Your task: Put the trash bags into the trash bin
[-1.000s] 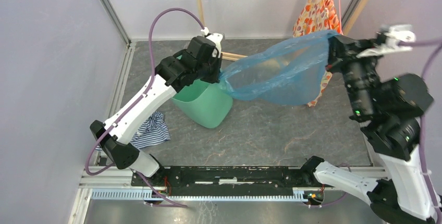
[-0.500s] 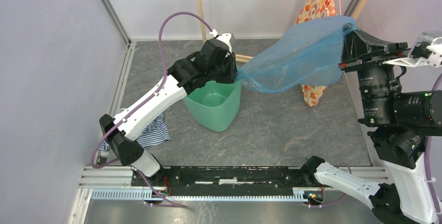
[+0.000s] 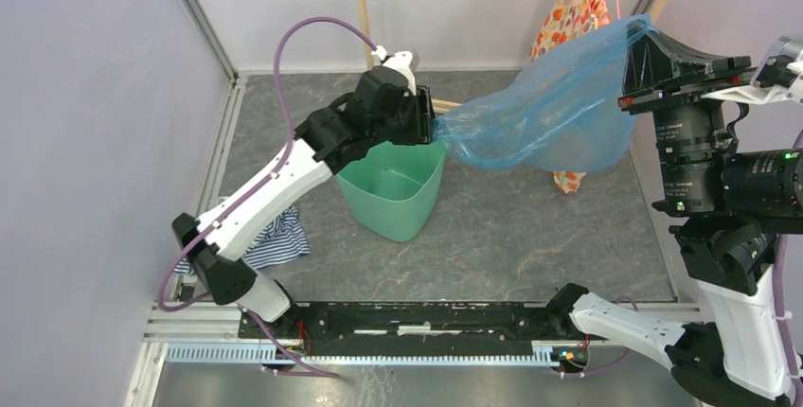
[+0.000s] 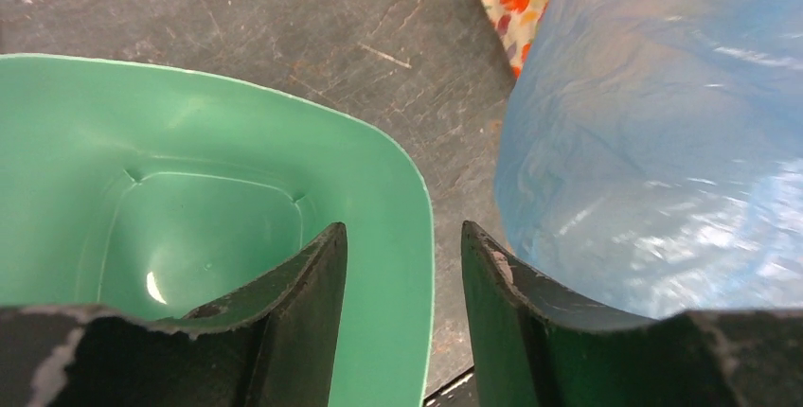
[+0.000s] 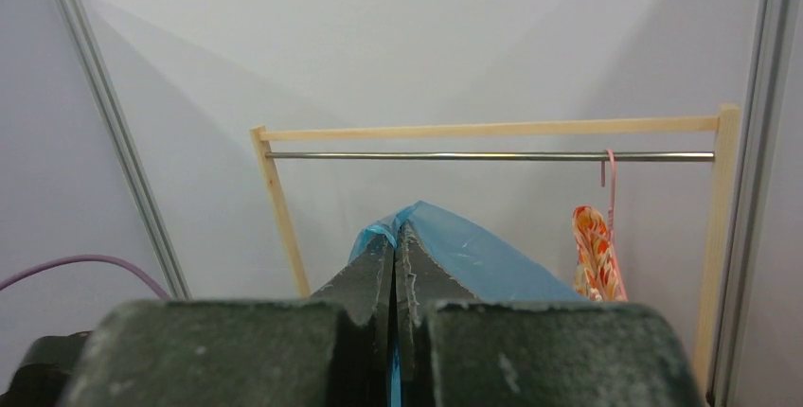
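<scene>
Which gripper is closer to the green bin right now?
Left. The left gripper hangs just above the trash bin rim, jaws open; the right gripper is well off to the right, raised, shut on the trash bag.

Blue-and-white striped cloth (image 3: 282,241) on grey table (image 3: 530,246), orange floral fabric (image 3: 579,5) on wooden rack (image 5: 492,129).

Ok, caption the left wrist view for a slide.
Left gripper open above the green bin, blue bag beside it.
</scene>
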{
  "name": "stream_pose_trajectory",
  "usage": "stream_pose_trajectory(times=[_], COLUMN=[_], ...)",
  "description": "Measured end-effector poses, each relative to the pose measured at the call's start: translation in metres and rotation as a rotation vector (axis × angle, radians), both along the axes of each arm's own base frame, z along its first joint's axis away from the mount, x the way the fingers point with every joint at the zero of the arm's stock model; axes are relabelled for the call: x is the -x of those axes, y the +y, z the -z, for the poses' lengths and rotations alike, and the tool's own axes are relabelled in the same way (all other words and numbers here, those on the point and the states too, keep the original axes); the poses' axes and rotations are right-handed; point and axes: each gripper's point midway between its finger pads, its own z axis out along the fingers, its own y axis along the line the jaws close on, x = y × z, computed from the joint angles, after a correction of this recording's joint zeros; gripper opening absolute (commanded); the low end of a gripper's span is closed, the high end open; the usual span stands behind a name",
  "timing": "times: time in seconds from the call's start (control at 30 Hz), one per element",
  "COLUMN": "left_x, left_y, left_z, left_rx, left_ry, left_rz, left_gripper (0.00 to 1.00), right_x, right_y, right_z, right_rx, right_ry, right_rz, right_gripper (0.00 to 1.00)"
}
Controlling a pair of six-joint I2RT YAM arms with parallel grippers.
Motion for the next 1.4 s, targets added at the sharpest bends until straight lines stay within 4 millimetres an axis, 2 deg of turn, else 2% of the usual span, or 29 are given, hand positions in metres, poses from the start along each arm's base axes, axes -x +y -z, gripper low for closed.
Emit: stream_pose_trajectory(times=[0.1, 0.17, 0.27, 0.33, 0.43, 0.53, 0.63, 0.73, 0.83, 0.97, 1.17, 1.4], left_x=[0.006, 0.014, 0.032, 0.043, 0.064, 0.083, 0.093, 0.094, 0.088, 0.076, 0.065, 0.060], left_y=[0.012, 0.025, 0.051, 0.066, 0.088, 0.096, 0.097, 0.092, 0.083, 0.066, 0.047, 0.034], left_z=[-0.025, -0.048, -0.086, -0.105, -0.124, -0.133, -0.136, -0.134, -0.127, -0.107, -0.087, -0.089], left_rx=[0.036, 0.076, 0.144, 0.184, 0.229, 0.257, 0.255, 0.246, 0.238, 0.230, 0.298, 0.424], left_ry=[-0.049, -0.095, -0.174, -0.217, -0.278, -0.314, -0.336, -0.336, -0.323, -0.268, -0.173, -0.126], left_rz=[-0.019, -0.032, -0.057, -0.069, -0.057, 0.000, 0.054, 0.086, 0.095, 0.092, 0.053, 0.018], left_gripper=[0.57, 0.57, 0.56, 0.56, 0.60, 0.71, 0.76, 0.80, 0.82, 0.82, 0.83, 0.80], right_x=[0.000, 0.000, 0.000, 0.002, 0.003, 0.003, 0.002, 0.001, 0.000, -0.001, -0.002, -0.004], right_y=[0.001, 0.001, 0.001, 0.001, 0.002, 0.005, 0.010, 0.016, 0.022, 0.029, 0.036, 0.044], right_z=[-0.009, -0.015, -0.023, -0.028, -0.036, -0.040, -0.047, -0.052, -0.054, -0.055, -0.055, -0.054], right_rx=[0.002, 0.002, 0.002, -0.001, -0.008, -0.007, -0.005, -0.001, 0.003, 0.007, 0.011, 0.017], right_ry=[-0.018, -0.031, -0.053, -0.067, -0.089, -0.101, -0.117, -0.128, -0.135, -0.139, -0.143, -0.140], right_rz=[0.003, 0.005, 0.006, 0.004, -0.002, -0.012, -0.029, -0.046, -0.068, -0.098, -0.129, -0.150], right_gripper=[0.00, 0.00, 0.00, 0.00, 0.00, 0.00, 0.00, 0.00, 0.00, 0.00, 0.00, 0.00])
